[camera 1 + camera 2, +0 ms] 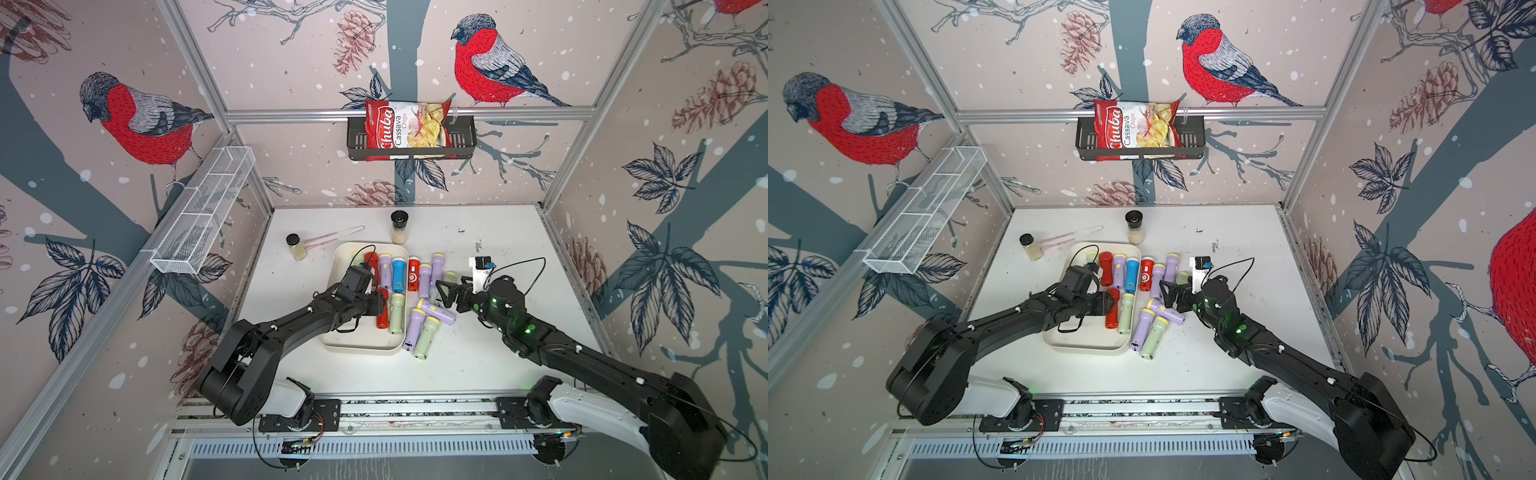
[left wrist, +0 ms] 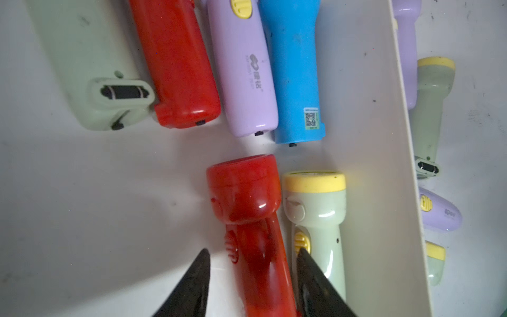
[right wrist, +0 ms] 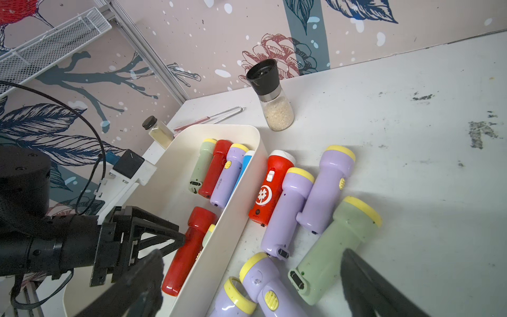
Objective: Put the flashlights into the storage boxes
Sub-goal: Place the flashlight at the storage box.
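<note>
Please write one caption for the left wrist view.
Left gripper straddles a red flashlight lying in the cream tray.

You can read "Chuba Cassava Chips" on the snack bag (image 1: 405,124) in the black wall basket (image 1: 463,139), in both top views. The blue flashlight (image 2: 293,68) carries a QR-code sticker near its tail. The white-headed red flashlight (image 3: 270,186) shows a white flower in a ring. The logo print on the lilac flashlight (image 2: 241,74) is too blurred to read.

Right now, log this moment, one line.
left end effector: open astride red plastic flashlight in cream-white plastic tray | right end effector: open over lilac flashlight and pale green flashlight beside tray
</note>
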Robot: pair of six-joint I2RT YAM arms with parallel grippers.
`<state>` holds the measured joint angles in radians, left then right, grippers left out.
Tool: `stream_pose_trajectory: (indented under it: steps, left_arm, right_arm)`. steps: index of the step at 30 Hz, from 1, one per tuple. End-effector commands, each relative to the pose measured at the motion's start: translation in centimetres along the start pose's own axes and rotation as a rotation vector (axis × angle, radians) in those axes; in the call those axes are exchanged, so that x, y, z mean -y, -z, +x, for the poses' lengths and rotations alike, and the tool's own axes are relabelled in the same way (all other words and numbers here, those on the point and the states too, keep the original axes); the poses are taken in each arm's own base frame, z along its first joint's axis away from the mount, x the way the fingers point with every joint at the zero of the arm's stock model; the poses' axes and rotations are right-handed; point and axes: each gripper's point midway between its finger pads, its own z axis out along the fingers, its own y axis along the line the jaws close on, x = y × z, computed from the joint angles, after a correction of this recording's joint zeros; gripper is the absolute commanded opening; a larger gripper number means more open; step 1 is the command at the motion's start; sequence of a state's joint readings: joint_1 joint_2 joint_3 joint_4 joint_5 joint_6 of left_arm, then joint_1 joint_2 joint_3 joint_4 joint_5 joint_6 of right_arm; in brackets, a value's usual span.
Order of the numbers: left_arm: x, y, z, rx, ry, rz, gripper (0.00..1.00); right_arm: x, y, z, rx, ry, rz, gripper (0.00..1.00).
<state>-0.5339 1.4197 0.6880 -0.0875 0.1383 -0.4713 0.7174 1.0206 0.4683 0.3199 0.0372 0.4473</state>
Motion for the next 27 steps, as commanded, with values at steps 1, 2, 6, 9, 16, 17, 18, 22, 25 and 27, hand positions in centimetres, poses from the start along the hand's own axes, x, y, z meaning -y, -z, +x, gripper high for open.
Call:
stream_pose_trajectory:
  steps: [1,2,6,9,16,17,18,22,25,27]
  left_arm:
    - [1.0,-0.2,-0.9,0.028,-0.012,0.053,0.51]
    - [1.2,-0.2,-0.8,0.025,-0.013,0.064,0.51]
    - [2.2,-0.2,-0.8,0.017,-0.029,0.119,0.51]
    - [2.5,-0.3,-0.7,0.004,-0.031,0.137,0.51]
    - [2.4,-0.5,-0.6,0.001,-0.03,0.129,0.51]
    - [2.2,-0.4,-0.8,0.006,-0.029,0.119,0.51]
    - [2.0,-0.2,-0.9,0.013,-0.024,0.105,0.51]
    - [1.5,0.4,-1.5,0.039,-0.013,0.062,0.54]
    - [1.2,0.8,-2.0,0.055,-0.01,0.047,0.55]
    - [1.2,1.1,-2.3,0.067,-0.008,0.046,0.55]
  right_arm:
    - [-0.1,0.0,-0.4,0.009,0.01,0.003,1.0]
    - [0.0,0.0,-0.4,0.009,0.01,0.005,1.0]
    - [0.0,0.0,-0.4,0.012,0.013,0.006,0.99]
    - [0.0,-0.1,-0.4,0.011,0.013,0.005,1.0]
    - [-0.1,-0.1,-0.5,0.008,0.016,0.003,1.0]
    - [-0.1,-0.1,-0.5,0.009,0.016,0.004,1.0]
    - [-0.1,-0.1,-0.5,0.011,0.017,0.005,1.0]
    - [-0.1,-0.1,-0.6,0.015,0.019,0.006,1.0]
    - [-0.1,-0.1,-0.6,0.012,0.019,0.005,1.0]
    - [-0.2,-0.1,-0.6,0.013,0.018,0.003,0.99]
